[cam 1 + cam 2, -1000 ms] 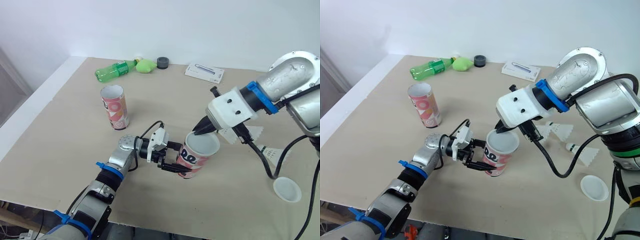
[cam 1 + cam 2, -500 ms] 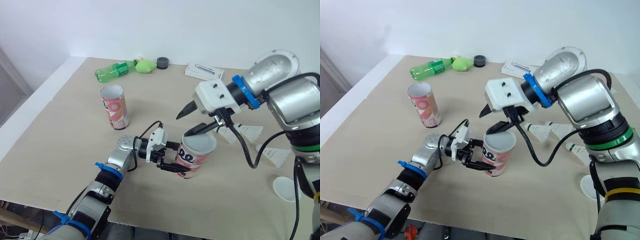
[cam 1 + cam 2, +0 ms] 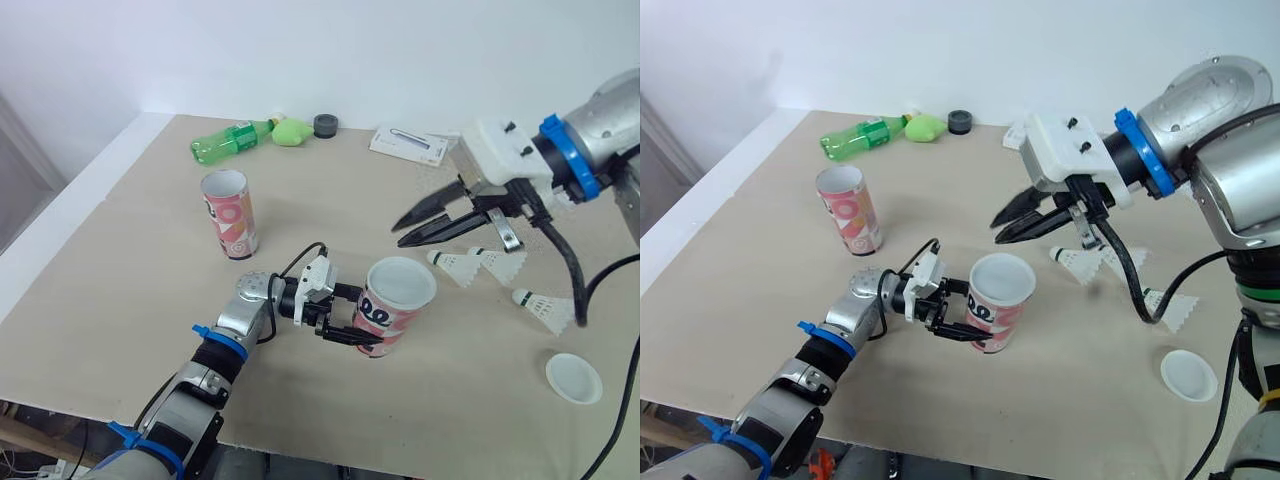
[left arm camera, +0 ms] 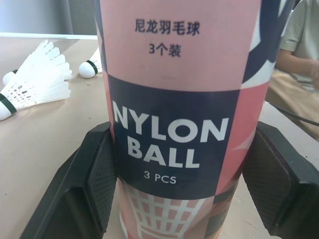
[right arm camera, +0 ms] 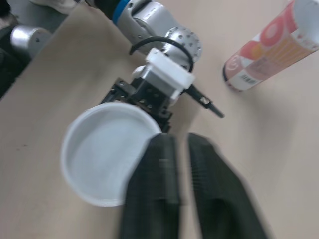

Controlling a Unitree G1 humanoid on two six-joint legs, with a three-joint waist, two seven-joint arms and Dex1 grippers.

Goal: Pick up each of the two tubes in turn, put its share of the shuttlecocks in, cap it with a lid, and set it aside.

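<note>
Pale beige table (image 3: 130,260) against a plain white wall. Along the far edge, from the left: a green plastic bottle (image 3: 228,139) on its side, a light green lump (image 3: 291,131) touching its cap end, a dark round cap (image 3: 324,125) just beside that, then a flat white packet (image 3: 408,145). Nearer on the left a pink-patterned tube (image 3: 230,214) stood upright with its top open, well apart from both arms. At centre the left gripper (image 3: 362,318) was clamped across the lower half of the second tube (image 3: 395,305), one black finger (image 4: 94,179) pressed on each side of the label reading NYLON BALL 3 PCS. This tube leaned a little to the right, mouth closed by a white lid; couldn't tell whether its base touched the table. Right gripper (image 3: 400,234) hung above the table behind and to the right of the held tube, clear of its rim, tips pointing left, its fingers a narrow gap apart and gripping nothing. Right of that, three white shuttlecocks lay on the table: two (image 3: 452,265) (image 3: 500,262) side by side and touching, the third (image 3: 545,308) a bit nearer and further right. A round white lid (image 3: 574,378) lay flat near the front right edge, apart from them. The left wrist view caught a person's pale green sleeve (image 4: 299,35) past the tube.
</note>
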